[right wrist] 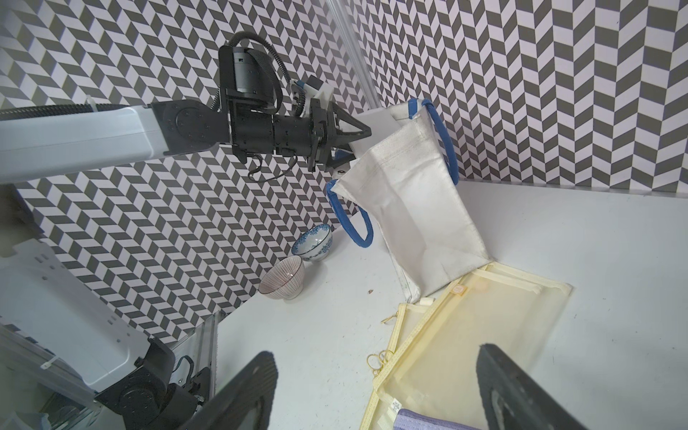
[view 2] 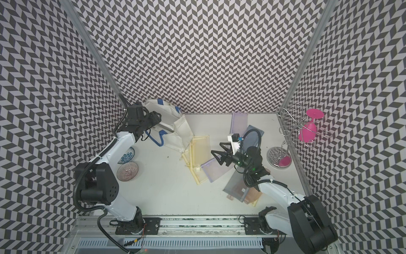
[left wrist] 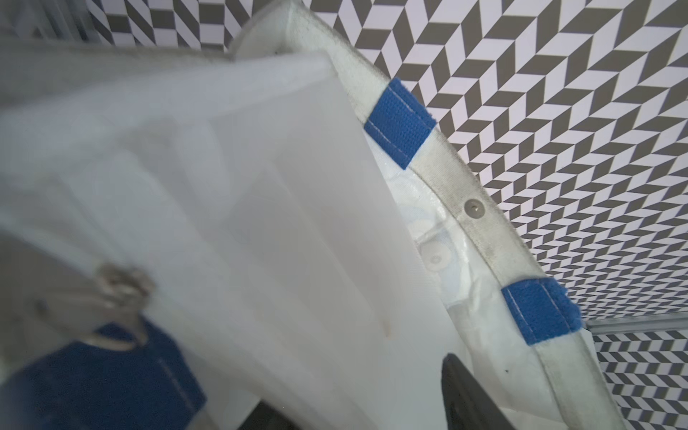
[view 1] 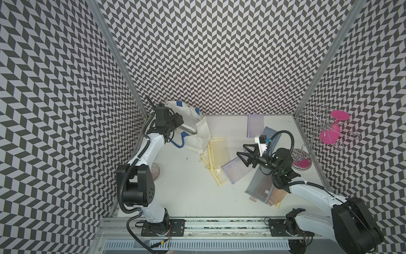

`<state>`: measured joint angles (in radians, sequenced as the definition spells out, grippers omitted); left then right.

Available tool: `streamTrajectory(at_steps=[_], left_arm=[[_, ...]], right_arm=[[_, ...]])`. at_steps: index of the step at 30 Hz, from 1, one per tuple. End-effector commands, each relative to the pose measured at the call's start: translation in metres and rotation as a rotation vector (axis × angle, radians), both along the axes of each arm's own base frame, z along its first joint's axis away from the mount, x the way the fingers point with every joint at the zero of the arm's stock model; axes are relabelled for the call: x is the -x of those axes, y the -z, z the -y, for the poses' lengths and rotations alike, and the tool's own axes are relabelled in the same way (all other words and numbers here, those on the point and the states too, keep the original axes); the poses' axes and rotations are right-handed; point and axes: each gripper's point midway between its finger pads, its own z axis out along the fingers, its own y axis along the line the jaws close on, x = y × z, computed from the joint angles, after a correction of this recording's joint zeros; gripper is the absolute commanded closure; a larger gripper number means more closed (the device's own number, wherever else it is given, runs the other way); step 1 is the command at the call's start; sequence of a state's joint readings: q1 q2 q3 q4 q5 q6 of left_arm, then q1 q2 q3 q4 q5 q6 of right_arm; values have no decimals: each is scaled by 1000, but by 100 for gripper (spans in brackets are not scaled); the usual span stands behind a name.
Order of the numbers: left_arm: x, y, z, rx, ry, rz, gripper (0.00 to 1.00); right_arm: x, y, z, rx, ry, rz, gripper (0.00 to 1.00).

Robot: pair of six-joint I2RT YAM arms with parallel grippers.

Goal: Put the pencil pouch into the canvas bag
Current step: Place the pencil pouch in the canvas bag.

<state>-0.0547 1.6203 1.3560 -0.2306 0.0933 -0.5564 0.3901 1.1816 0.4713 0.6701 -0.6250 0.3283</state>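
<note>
While my left jaws hang over canvas bag (right wrist: pixel 409 208) mouth so pencil pouch (left wrist: pixel 260 223) drops inside, they look parted; right jaws released, empty, standing clear.

Matt woven cloth: canvas bag (right wrist: pixel 409 208); sheer mesh: yellow pouch (right wrist: pixel 484 327); glossy glazed ceramic: striped bowl (right wrist: pixel 283 277).

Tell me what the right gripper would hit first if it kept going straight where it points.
Probably the yellow pouch on the table, lying between the open fingers of the right gripper in the wrist view; the canvas bag stands beyond. Depth is uncertain.
</note>
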Motion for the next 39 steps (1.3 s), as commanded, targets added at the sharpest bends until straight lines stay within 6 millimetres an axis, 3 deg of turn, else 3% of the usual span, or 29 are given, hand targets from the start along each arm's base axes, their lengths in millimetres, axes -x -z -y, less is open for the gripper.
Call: streamTrajectory(at_steps=[1,4,7,9,11,14,17,23,31,35,39], left_arm=[[16,-42,-7,-55,-30,81,29],[24,-58,-19,-133,-65,109,15],[30,-70,-37,-228,-131,115,14],[35,-80,-43,-277,-152,130,24],[34,-92,-34,-331,-128,162,36],[13,-90,-11,-385,-57,132,36],[-18,-78,-4,-417,-40,83,36],[-61,-40,-16,-490,-93,-17,35],[-89,27,-28,-518,-81,-140,34],[-93,67,-31,-505,-67,-214,34],[-91,80,-28,-492,-53,-238,34]], right_arm=[[4,-8,1,-10,3,49,16],[4,-8,1,-10,4,51,16],[4,-9,1,-11,4,52,16],[3,-8,2,-9,8,50,16],[2,-6,2,-8,13,40,16],[0,-4,1,-6,13,26,16],[-1,-3,1,-2,19,22,16],[-2,-5,4,5,40,34,16],[-2,-3,2,1,28,29,16],[-1,-4,3,3,31,35,16],[-3,-2,3,5,32,25,16]])
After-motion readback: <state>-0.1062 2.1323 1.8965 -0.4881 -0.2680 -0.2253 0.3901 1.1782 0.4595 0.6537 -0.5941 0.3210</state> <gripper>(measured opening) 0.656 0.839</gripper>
